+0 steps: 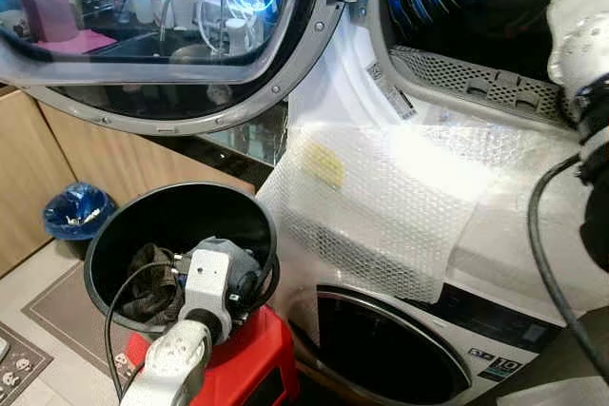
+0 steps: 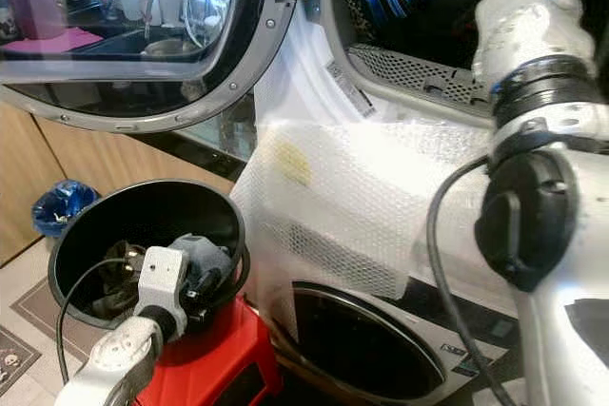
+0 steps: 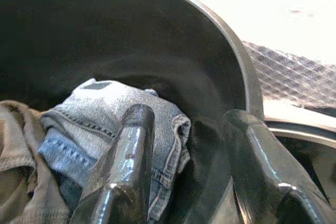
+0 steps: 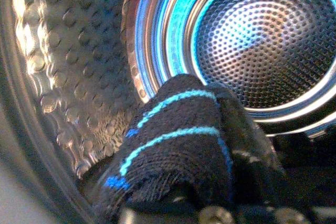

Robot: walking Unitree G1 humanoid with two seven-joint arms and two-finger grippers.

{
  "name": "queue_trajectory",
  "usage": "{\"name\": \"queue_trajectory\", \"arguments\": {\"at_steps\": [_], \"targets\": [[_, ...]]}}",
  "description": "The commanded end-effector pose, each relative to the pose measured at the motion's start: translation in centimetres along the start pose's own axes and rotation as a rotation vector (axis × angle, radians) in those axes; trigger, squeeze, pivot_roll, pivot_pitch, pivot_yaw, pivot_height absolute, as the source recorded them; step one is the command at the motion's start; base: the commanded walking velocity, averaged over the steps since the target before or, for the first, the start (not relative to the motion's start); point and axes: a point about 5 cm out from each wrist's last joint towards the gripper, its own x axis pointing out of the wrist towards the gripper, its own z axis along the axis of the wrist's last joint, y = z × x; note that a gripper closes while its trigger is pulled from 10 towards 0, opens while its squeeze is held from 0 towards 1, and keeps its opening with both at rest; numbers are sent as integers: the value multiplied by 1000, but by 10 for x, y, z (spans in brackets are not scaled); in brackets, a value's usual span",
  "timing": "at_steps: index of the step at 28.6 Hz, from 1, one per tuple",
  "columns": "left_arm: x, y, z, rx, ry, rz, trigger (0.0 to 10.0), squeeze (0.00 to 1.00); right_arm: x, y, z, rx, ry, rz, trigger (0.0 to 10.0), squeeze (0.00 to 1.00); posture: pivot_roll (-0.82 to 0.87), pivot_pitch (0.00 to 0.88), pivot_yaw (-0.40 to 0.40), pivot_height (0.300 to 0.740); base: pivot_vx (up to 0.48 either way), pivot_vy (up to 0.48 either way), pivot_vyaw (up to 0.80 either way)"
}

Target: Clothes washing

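A black basket (image 1: pixel 103 235) stands on a red stool (image 1: pixel 249 360) before the stacked machines. Inside lie a grey-blue denim garment (image 3: pixel 100 111) and a brownish one (image 1: pixel 152 284). My left gripper (image 3: pixel 189 116) is down inside the basket, open, with one finger (image 3: pixel 131 145) resting over the denim and the other against the basket wall. My right arm (image 2: pixel 533 64) reaches into the upper machine's blue-lit drum (image 4: pixel 262 30). There my right gripper (image 4: pixel 199 129) holds a dark cloth with light-blue stripes (image 4: pixel 173 150), which covers one of its fingers.
The upper machine's round door (image 1: pixel 162 45) is swung open to the left, above the basket. Bubble wrap (image 1: pixel 381 206) hangs over the front between the two machines. The lower washer's door (image 1: pixel 381 349) is closed. A blue-lined bin (image 1: pixel 76 211) stands by wooden cabinets at left.
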Motion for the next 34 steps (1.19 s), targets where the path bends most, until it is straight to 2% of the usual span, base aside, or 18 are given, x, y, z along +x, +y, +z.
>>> {"name": "queue_trajectory", "arguments": {"at_steps": [1,3,4,7,13,19,21,23,26,28,30,32,34], "targets": [[-7,-3,4,24,-35,9,10000,0,0,3,-2,-43,13,25,0,0,131,112,-111,740,0,0,0],[-14,10,14,60,-101,118,10000,0,0,4,-4,-40,16,16,0,0,156,128,-125,740,0,0,0],[-14,10,14,60,-101,118,10000,0,0,4,-4,-40,16,16,0,0,156,128,-125,740,0,0,0],[-25,26,31,87,-184,252,10000,0,-1,10,-8,-41,25,13,0,0,196,144,-142,740,0,0,0],[-35,19,38,106,-199,256,10000,0,-2,13,-10,-53,23,9,0,0,234,168,-155,740,0,0,0],[-43,22,38,91,-221,291,10000,0,-2,-12,-8,27,0,-103,0,0,250,159,-155,740,0,0,0],[-45,24,43,129,-244,304,10000,0,-1,-21,-4,55,-19,-136,0,0,247,152,-148,740,0,0,0],[-46,27,43,107,-245,313,10000,0,-2,-34,1,56,-41,-196,0,0,248,131,-138,740,0,0,0],[-47,28,43,118,-251,313,10000,0,-3,-42,4,68,-54,-235,0,0,247,126,-136,740,0,0,0],[-52,32,41,148,-256,322,10000,0,-5,-59,8,82,-80,-285,0,0,250,89,-122,740,0,0,0],[-53,33,39,166,-242,328,10000,0,-5,-63,8,96,-84,-296,0,0,250,89,-122,740,0,0,0],[-53,35,39,147,-251,334,10000,0,-6,-67,9,109,-89,-303,0,0,247,73,-115,740,0,0,0],[-50,41,43,133,-299,330,10000,0,-6,-69,7,94,-93,-286,0,0,242,31,-103,740,0,0,0]]}}
